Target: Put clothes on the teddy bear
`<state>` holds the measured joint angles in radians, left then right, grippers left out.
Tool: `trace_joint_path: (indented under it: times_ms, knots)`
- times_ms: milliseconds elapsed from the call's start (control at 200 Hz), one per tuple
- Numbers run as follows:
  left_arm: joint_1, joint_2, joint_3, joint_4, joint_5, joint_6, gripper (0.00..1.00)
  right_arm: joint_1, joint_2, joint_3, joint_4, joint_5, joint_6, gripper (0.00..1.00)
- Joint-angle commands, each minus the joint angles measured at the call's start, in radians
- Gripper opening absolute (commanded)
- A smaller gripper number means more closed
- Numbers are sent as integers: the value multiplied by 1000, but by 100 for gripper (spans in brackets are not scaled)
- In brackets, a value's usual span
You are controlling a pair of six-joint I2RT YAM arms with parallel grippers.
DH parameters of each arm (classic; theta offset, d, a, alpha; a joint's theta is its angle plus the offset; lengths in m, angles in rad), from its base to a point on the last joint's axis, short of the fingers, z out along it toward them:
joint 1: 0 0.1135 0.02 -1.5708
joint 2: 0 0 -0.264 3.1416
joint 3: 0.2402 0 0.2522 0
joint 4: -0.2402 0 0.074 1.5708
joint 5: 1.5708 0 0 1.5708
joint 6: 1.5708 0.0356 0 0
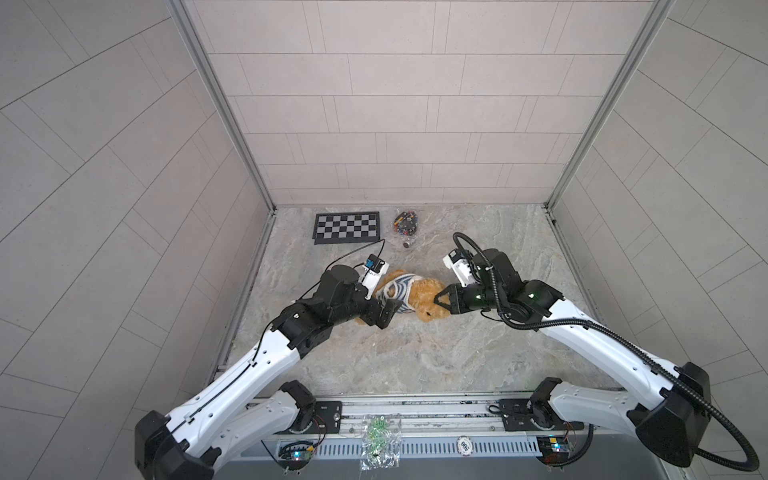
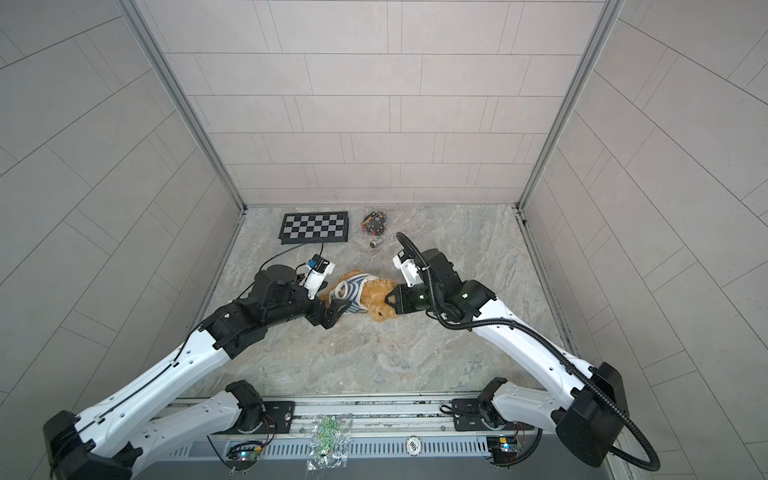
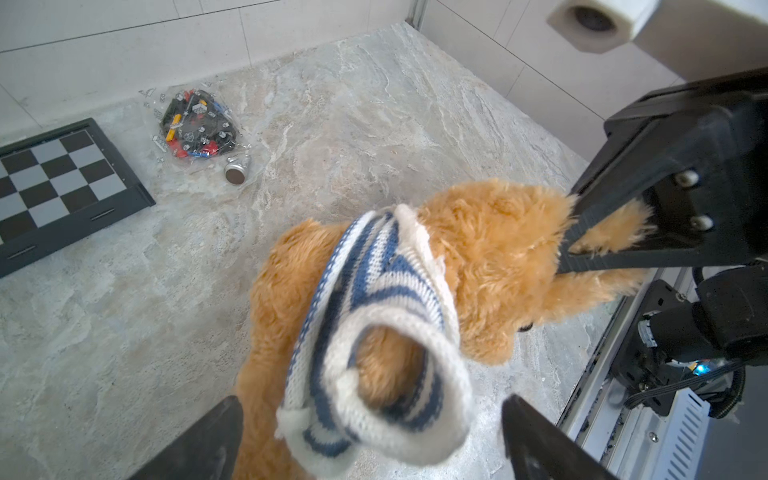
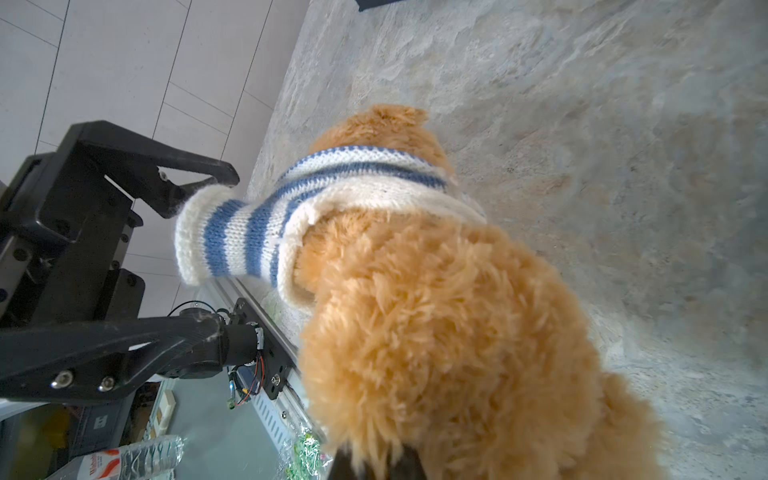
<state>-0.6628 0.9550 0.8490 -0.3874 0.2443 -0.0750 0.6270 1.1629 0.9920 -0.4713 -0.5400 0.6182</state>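
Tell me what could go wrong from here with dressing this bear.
The right fingers pinch only fur at the teddy bear's head, so a tug could slip it free. The left fingers stand open around the striped sweater's sleeve; closing could snag the knit. The sweater sits bunched high, so it may ride up.

In both top views the legs of the fluffy golden-brown plush teddy bear (image 1: 422, 296) are largely hidden beneath the black left gripper (image 1: 384, 316). In the left wrist view only two dark fingertips (image 3: 203, 440) of that gripper are seen. The rest is cut off by the picture's edge, as is part of the black-framed grey-and-black chequered board (image 3: 62, 183).

In the right wrist view the right gripper (image 4: 376, 461) is shown only as two dark tips at the edge, buried in fur, and the far tabletop is blurred. The small coloured parts in the clear plastic bag (image 1: 405, 222) are too small to be told.
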Motion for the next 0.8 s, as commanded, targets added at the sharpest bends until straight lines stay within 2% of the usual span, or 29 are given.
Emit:
trace_joint_path:
  times_ms: [0, 125, 185, 315, 471, 556, 651, 701, 796]
  knots:
    - [-4, 48, 48, 14, 3, 66, 100, -6, 12, 47, 35, -77, -1, 0]
    - [-5, 114, 51, 35, -2, 30, 96, -22, 36, 36, 87, -124, 32, 0]
    - [-6, 144, 55, 42, -31, 11, 89, -35, 44, 30, 110, -144, 44, 0]
    - [-3, 197, 59, 67, -135, -44, 62, -60, 60, 31, 112, -167, 31, 0]
    - [-1, 261, 69, 116, -125, -84, 32, -88, 80, 24, 112, -187, 13, 0]
    - [4, 296, 96, 107, -121, -91, 16, -98, 79, 17, 113, -179, 2, 6]
    - [18, 315, 126, 85, -85, -98, 3, -115, 61, 9, 112, -159, -10, 15]
    - [26, 317, 136, 68, -65, -101, 0, -126, 41, 4, 112, -140, -22, 20]
    - [57, 314, 148, 36, -3, -115, 0, -144, -10, -7, 87, -91, -54, 32]
